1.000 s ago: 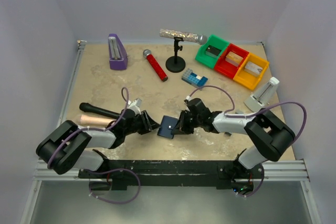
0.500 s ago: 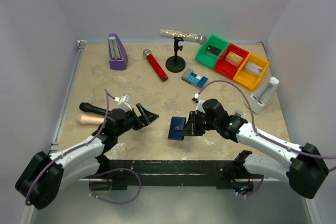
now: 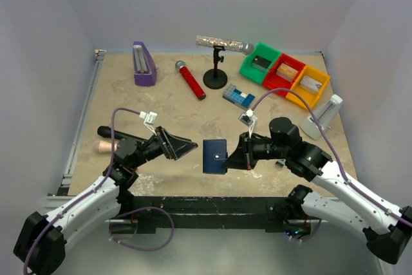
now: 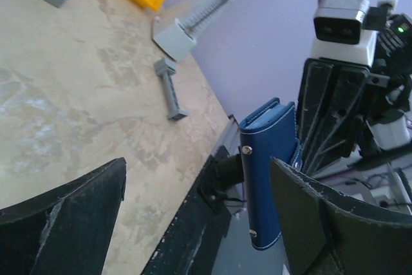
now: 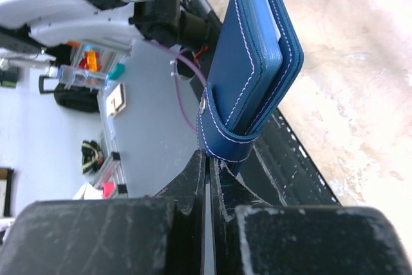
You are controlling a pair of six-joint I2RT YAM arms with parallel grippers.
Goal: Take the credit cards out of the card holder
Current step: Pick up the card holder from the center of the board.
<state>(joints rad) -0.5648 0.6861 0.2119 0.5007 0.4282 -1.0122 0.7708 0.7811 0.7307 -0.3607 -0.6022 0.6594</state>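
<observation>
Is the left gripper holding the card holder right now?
No, the left gripper is open, apart from the card holder, which the right gripper pinches.

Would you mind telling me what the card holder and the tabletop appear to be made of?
The card holder looks like leather or faux leather. Its dark-blue skin is smooth with a soft sheen, and pale stitching runs along its edges. The tabletop looks like stone or a stone-patterned laminate, matte beige with cloudy mottling. Which of the two it is cannot be told.
</observation>
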